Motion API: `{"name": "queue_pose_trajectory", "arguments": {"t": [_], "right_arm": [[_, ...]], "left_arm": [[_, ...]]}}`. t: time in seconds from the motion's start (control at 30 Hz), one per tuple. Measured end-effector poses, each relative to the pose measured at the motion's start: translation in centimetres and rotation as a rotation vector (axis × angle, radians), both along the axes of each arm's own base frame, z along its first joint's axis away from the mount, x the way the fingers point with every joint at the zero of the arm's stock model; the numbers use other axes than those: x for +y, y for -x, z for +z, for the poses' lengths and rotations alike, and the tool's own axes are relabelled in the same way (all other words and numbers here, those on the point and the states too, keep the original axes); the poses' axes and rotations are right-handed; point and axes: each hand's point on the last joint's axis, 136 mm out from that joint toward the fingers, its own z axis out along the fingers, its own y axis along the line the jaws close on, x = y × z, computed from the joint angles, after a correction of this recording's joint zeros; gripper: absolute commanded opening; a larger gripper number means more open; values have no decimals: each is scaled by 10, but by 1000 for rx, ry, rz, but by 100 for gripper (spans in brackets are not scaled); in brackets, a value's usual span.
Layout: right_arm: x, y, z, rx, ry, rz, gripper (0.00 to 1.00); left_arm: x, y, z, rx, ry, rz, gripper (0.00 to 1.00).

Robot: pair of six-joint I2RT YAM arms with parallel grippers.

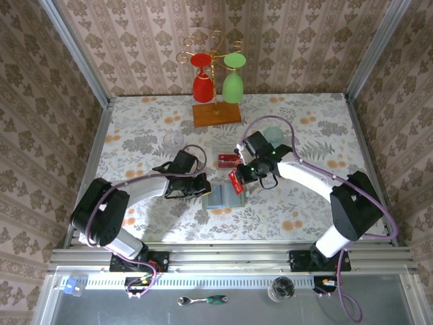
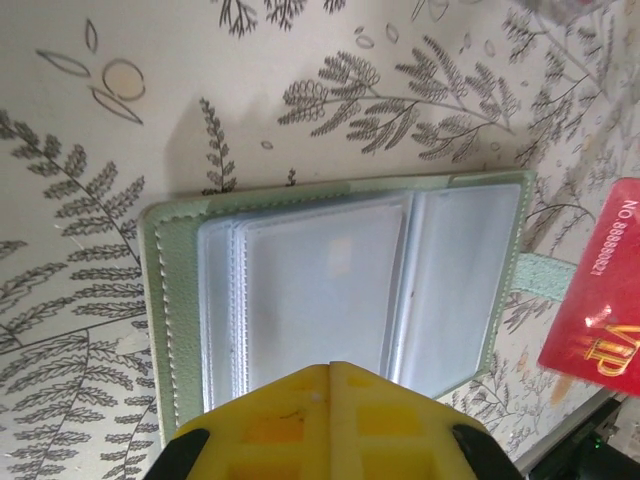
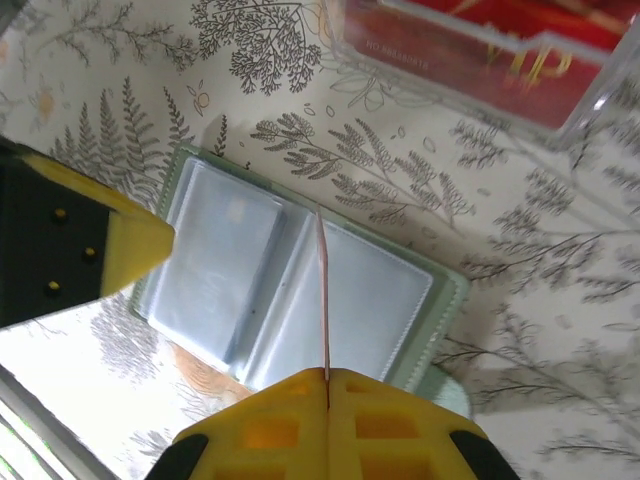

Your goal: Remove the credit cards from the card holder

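The sage-green card holder (image 1: 224, 198) lies open on the table, its clear grey-blue pockets (image 2: 340, 290) facing up. My left gripper (image 2: 331, 366) is shut, its yellow tips together over the holder's near edge, and nothing shows between them. My right gripper (image 3: 327, 372) is shut on a red credit card (image 3: 323, 290), seen edge-on and held above the open card holder (image 3: 390, 300). That same red card (image 2: 600, 300) hangs at the right of the left wrist view and reads "VIP". In the top view the left gripper (image 1: 205, 186) and right gripper (image 1: 238, 177) flank the holder.
A clear plastic tray (image 1: 229, 160) holding more red cards (image 3: 480, 40) sits just behind the holder. A pale teal cup (image 1: 273, 135) stands by the right arm. At the back, a rack with red and green glasses stands on a wooden base (image 1: 216, 114). A clear glass (image 1: 174, 141) sits at the left.
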Motion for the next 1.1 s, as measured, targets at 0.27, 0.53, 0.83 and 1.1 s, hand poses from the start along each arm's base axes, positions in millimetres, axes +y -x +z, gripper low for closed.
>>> {"name": "queue_pose_trajectory", "arguments": {"t": [0.27, 0.53, 0.83, 1.1], "right_arm": [[-13, -1, 10, -123, 218, 406, 0], [-22, -10, 20, -206, 382, 750, 0], [-4, -47, 32, -264, 422, 902, 0], [10, -80, 35, -288, 428, 937, 0]], "left_arm": [[3, 1, 0, -6, 4, 5, 4], [7, 5, 1, -10, 7, 9, 4], [11, 4, 6, -19, 11, 19, 4], [18, 8, 4, -6, -5, 29, 4]]}}
